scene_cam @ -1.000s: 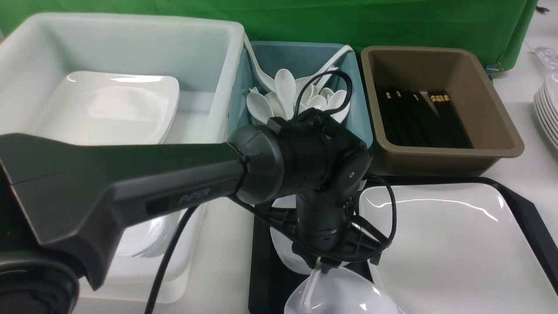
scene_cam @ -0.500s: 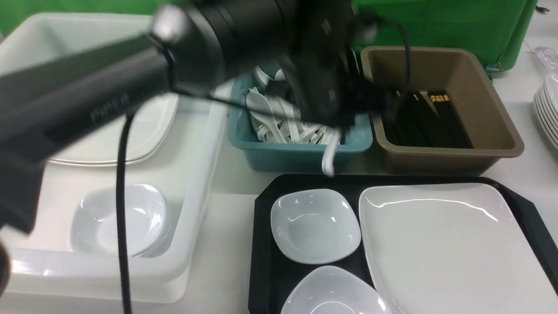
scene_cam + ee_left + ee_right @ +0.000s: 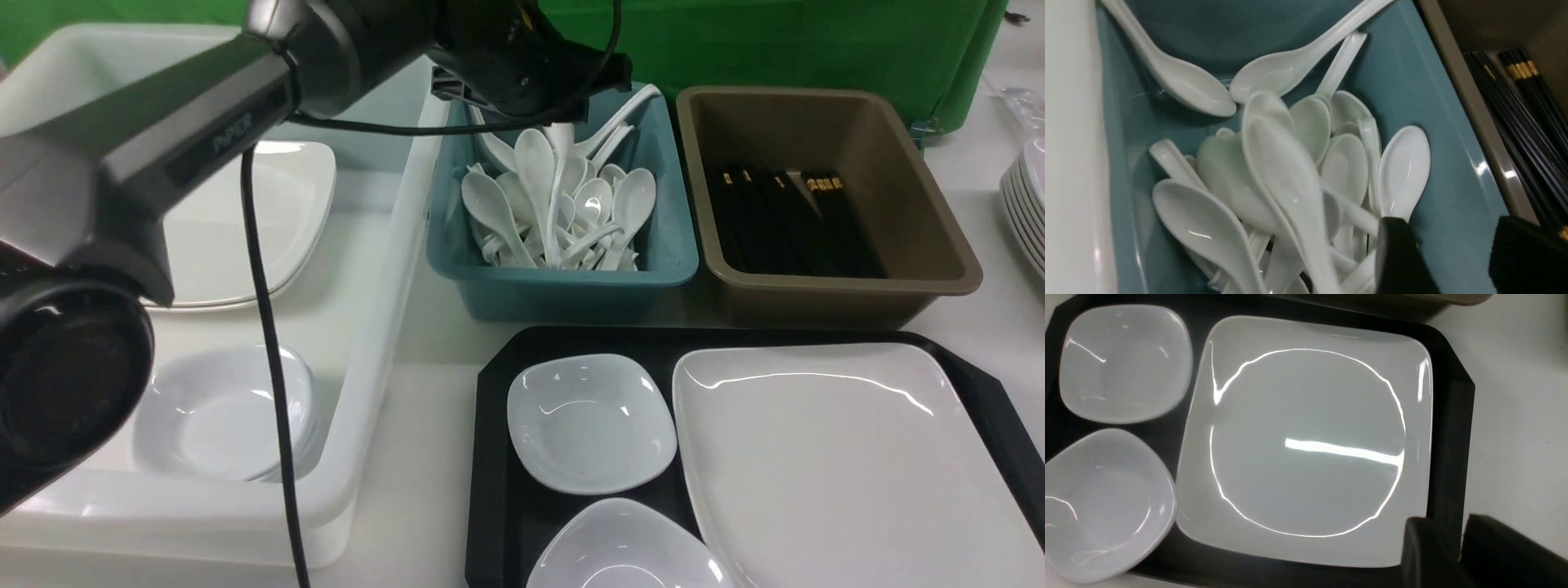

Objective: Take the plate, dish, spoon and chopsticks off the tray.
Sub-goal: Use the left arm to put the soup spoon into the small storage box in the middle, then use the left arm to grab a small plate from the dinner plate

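We see the tray (image 3: pixel 490 425), black with clipped corners, flat on the worktop (image 3: pixel 424 457). It carries the plate (image 3: pixel 849 465), a glossy white rounded square on its right side, and 2 small deep white dishes on its left, the far dish (image 3: pixel 589 420) and the near dish (image 3: pixel 624 547). The spoon (image 3: pixel 1286 183), white and blurred, tops a heap of like spoons in the teal tub (image 3: pixel 563 286) beyond the tray; the chopsticks (image 3: pixel 792 220), black, lie in the brown tub (image 3: pixel 849 298) beside it.

The tray (image 3: pixel 490 457) is sitting on the worktop (image 3: pixel 416 474), carrying the plate (image 3: pixel 841 465) on its right and, on its left, a far dish (image 3: pixel 590 420) behind a near dish (image 3: pixel 624 551). Behind the tray, a bin (image 3: pixel 563 290) is holding spoons (image 3: pixel 555 204). Just right of it, a tub (image 3: pixel 833 294) is holding chopsticks (image 3: pixel 784 220). Farther left, a larger tub (image 3: pixel 359 327) is standing.
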### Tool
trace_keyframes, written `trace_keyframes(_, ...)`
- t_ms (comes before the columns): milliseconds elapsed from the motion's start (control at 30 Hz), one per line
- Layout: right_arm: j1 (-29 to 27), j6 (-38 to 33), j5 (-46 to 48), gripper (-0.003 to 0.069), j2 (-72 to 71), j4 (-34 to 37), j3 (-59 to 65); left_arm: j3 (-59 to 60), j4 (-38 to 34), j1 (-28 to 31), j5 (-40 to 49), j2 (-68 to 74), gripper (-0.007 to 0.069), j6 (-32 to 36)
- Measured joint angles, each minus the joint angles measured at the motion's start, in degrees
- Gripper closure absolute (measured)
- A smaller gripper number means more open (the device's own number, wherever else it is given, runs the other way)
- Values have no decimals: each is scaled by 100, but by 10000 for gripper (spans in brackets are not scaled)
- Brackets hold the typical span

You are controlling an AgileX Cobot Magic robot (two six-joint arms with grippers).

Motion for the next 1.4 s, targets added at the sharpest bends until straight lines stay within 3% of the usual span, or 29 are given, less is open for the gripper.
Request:
trace_keyframes(100,0,0,0,477,0,0,0,-211,-52,0,501,0,181,7)
trace_keyframes(233,0,0,43,470,0,0,0,-601,-327,-7,1690,-11,158,164)
trace_keyframes(267,0,0,50,468,0,0,0,-688,-405,-19,2041,-24,179,322)
trace_keyframes(333,0,0,69,466,0,0,0,-723,-631,-90,2615,-175,316,693)
trace_keyframes(433,0,0,83,466,0,5,0,-345,-813,-280,2729,-569,529,962)
trace_keyframes(500,0,0,124,464,0,5,0,200,-862,-482,2729,-1020,593,1085)
trace_keyframes(700,0,0,148,463,0,5,0,2355,-900,-1141,2802,-2082,620,1118)
trace_keyframes(900,0,0,148,463,0,5,0,3827,-938,-1597,2432,-2284,610,1187)
trace_keyframes(1000,0,0,148,463,0,5,0,4192,-946,-1725,2232,-2235,577,1266)
trace_keyframes(1167,0,0,148,463,0,5,0,4380,-959,-1751,1752,-2155,450,1367)
trace_keyframes(1200,0,0,148,463,0,5,0,4380,-959,-1751,1617,-2110,378,1450)
trace_keyframes(1400,0,0,148,463,0,5,0,4381,-1027,-1751,1290,-1778,129,2246)
